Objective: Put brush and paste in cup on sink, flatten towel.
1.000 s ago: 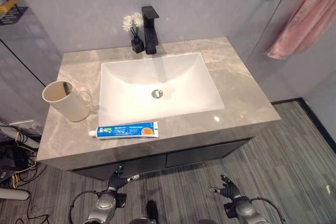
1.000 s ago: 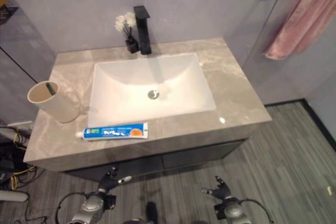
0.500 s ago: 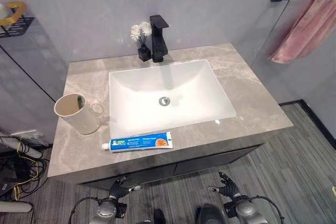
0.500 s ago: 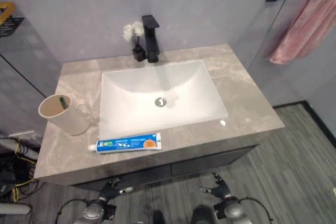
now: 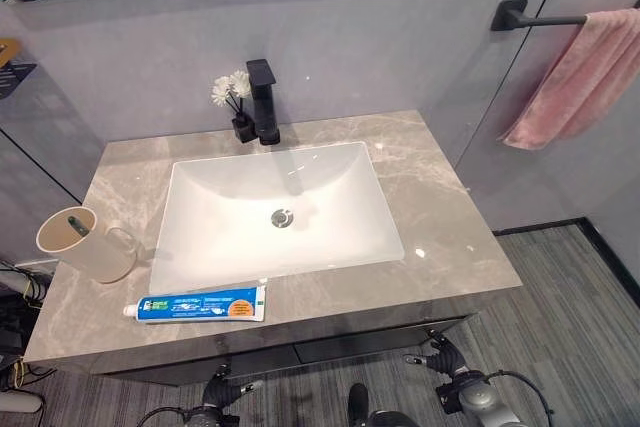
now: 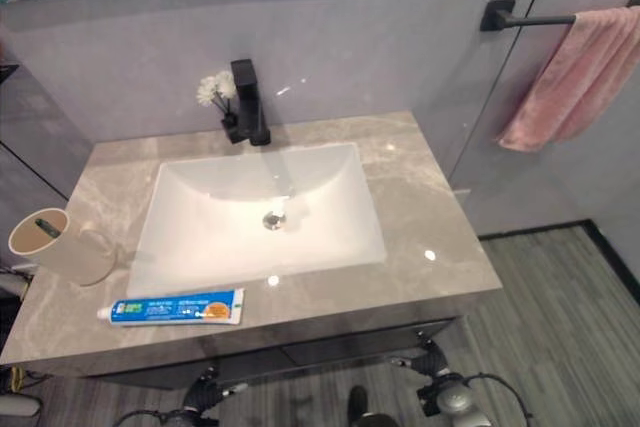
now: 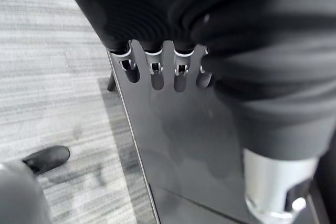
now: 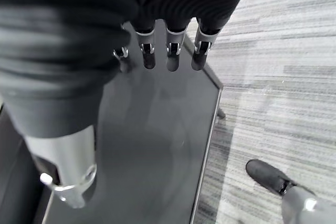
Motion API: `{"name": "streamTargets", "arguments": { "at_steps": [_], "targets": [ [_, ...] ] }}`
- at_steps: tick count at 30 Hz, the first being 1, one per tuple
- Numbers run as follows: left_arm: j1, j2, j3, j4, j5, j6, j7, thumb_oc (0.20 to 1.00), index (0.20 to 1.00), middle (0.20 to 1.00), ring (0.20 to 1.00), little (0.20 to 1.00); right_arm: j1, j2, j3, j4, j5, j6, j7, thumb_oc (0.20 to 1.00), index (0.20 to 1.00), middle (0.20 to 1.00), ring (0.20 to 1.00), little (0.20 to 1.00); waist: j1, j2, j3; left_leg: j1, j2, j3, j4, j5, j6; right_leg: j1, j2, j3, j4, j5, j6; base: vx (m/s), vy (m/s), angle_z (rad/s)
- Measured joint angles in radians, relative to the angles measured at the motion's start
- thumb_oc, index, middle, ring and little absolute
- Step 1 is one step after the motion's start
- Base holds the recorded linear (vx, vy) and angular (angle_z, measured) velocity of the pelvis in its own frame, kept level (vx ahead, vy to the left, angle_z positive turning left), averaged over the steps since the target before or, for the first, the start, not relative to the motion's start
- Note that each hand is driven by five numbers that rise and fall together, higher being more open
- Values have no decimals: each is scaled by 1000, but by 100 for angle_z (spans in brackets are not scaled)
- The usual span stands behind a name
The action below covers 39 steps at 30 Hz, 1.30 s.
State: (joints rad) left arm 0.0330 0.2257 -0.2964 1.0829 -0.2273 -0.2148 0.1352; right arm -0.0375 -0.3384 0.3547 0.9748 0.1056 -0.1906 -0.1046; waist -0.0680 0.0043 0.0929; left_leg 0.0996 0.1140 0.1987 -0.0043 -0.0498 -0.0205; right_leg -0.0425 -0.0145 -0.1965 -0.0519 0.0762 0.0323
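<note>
At the far left of the marble worktop (image 5: pixel 440 207), the cream cup (image 5: pixel 78 244) is standing upright with its handle turned toward the basin, and a dark-tipped brush (image 5: pixel 78 226) is already leaning inside it, so that half of the job looks done. Just in front of the basin's near left corner, the blue toothpaste tube (image 5: pixel 196 305) is lying flat along the worktop's front edge, cap toward the cup, well within reach and apart from everything else; I judge it is the next thing to lift. The white sink (image 5: pixel 275 212) is sitting in the middle, with a black tap (image 5: pixel 262 100) and a small vase of white flowers (image 5: pixel 231 107) behind it.

Below the front edge, the left hand (image 5: pixel 225 391) is hanging low before the dark cabinet (image 7: pixel 178 145), fingers relaxed and holding nothing. The right hand (image 5: pixel 446 360) is doing likewise, fingers loose and empty. On the wall to the right, the pink towel (image 5: pixel 575 77) is draping bunched over a black rail (image 5: pixel 535 17), not yet spread flat.
</note>
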Motion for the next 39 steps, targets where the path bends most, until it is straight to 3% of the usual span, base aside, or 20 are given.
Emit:
{"name": "streamTargets", "arguments": {
  "at_steps": [3,5,11,13,15,16,17,20,21,22,24,28,29,30,33,34,37,39],
  "targets": [
    [-8,-1,-6,-1,0,1,0,1000,1000,1000,1000,1000,13,-5,0,0,0,0,-1,1000,1000,1000,1000,1000,-1,11,-6,-16,19,-4,1,-5,-8,-15,16,-3,11,-2,-7,-24,-118,3],
    [-37,5,-28,-1,0,1,0,1000,1000,1000,1000,1000,17,-11,0,5,0,-1,-1,1000,1000,1000,1000,1000,-1,21,-5,-61,23,-35,26,-16,-42,-58,18,-13,49,-15,-23,16,-77,16],
    [-73,21,-82,-56,13,-3,-6,1000,1000,1000,1000,1000,22,-44,3,5,-1,-2,4,1000,1000,1000,1000,1000,-5,35,25,-133,38,-45,78,-40,-45,-162,2,-10,190,-64,-22,6,24,6],
    [-96,27,-80,-69,14,-8,-12,1000,1000,1000,1000,1000,20,-52,2,23,-2,-1,3,1000,1000,1000,1000,1000,-12,0,50,-140,50,34,77,-35,-48,-200,-33,-7,238,-97,-44,59,126,39],
    [-126,32,-80,-52,18,-15,-14,1000,1000,1000,1000,1000,17,-49,1,26,-2,0,0,1000,1000,1000,1000,1000,-14,-19,59,-144,64,36,51,-15,-69,-183,-47,-5,201,-95,-41,84,192,34],
    [-132,32,-79,-44,37,-22,-13,1000,1000,1000,1000,1000,17,-49,-1,28,-2,0,-2,1000,1000,1000,1000,1000,-17,-40,55,-121,74,-3,9,12,-89,-163,-60,10,157,-71,-4,66,203,2],
    [-122,31,-80,-44,44,-23,-14,1000,1000,1000,1000,1000,3,-48,-4,36,-2,-3,-3,1000,1000,1000,1000,1000,-17,-33,49,-93,76,1,-11,12,-91,-154,-58,23,141,-67,3,110,262,-20],
    [-109,16,-81,-43,51,-23,-15,1000,1000,1000,1000,1000,-2,-49,-23,53,-2,-3,-4,1000,1000,1000,1000,1000,-31,15,22,-46,40,5,-38,13,-76,-129,-52,22,99,-40,21,66,143,-20],
    [-107,5,-81,-43,51,-24,-15,1000,1000,1000,1000,1000,8,-55,-22,62,-2,-2,-2,1000,1000,1000,1000,1000,-32,39,8,-38,25,5,-40,1,-45,-131,-45,22,100,-28,27,66,186,-18],
    [-106,0,-81,-43,51,-26,-16,1000,1000,1000,1000,1000,20,-51,-22,68,-2,0,-3,1000,1000,1000,1000,1000,-28,53,0,-22,15,2,-54,13,-50,-131,-40,28,101,-8,19,56,263,-32],
    [-78,18,-81,-67,59,-27,-23,1000,1000,1000,1000,1000,34,-14,-19,62,-3,1,0,1000,1000,1000,1000,1000,-23,44,-20,-3,-23,33,-80,14,-34,-129,-70,55,89,7,43,28,198,-31],
    [-51,36,-85,-98,83,-27,-27,1000,1000,1000,1000,1000,46,20,-19,59,-11,2,4,1000,1000,1000,1000,1000,-26,45,-25,6,-47,35,-84,10,-1,-115,-114,61,125,9,60,-2,84,4],
    [-46,47,-96,-106,85,-27,-29,1000,1000,1000,1000,1000,46,21,-19,55,-24,2,5,1000,1000,1000,1000,1000,-24,30,-36,6,-57,33,-83,11,-3,-110,-124,81,112,-2,74,-10,95,7],
    [-38,54,-107,-120,92,-28,-31,1000,1000,1000,1000,1000,42,15,-19,44,-24,2,4,1000,1000,1000,1000,1000,-16,36,-36,6,-58,33,-83,15,-4,-102,-122,81,96,12,71,-3,48,1],
    [25,128,-171,-292,159,-16,-61,1000,1000,1000,1000,1000,42,-9,-19,11,-43,1,15,1000,1000,1000,1000,1000,1,53,-31,19,-58,33,-83,15,-4,-41,-116,78,-3,56,71,3,11,-1],
    [63,187,-191,-414,170,-6,-97,1000,1000,1000,1000,1000,42,-18,-20,10,-45,1,25,1000,1000,1000,1000,1000,1,53,-31,26,-57,31,-83,14,-4,-17,-114,73,-34,69,72,4,9,4],
    [112,339,-215,-692,169,-8,-200,1000,1000,1000,1000,1000,41,-46,-20,10,-66,2,45,1000,1000,1000,1000,1000,4,54,-30,26,-53,30,-84,13,-7,-14,-111,70,-34,70,72,5,-4,6],
    [111,375,-230,-770,169,-7,-239,1000,1000,1000,1000,1000,38,-52,-20,15,-79,4,51,1000,1000,1000,1000,1000,2,54,-30,27,-53,31,-89,12,-9,-9,-111,70,-36,65,79,0,-10,-2]
  ]
}}
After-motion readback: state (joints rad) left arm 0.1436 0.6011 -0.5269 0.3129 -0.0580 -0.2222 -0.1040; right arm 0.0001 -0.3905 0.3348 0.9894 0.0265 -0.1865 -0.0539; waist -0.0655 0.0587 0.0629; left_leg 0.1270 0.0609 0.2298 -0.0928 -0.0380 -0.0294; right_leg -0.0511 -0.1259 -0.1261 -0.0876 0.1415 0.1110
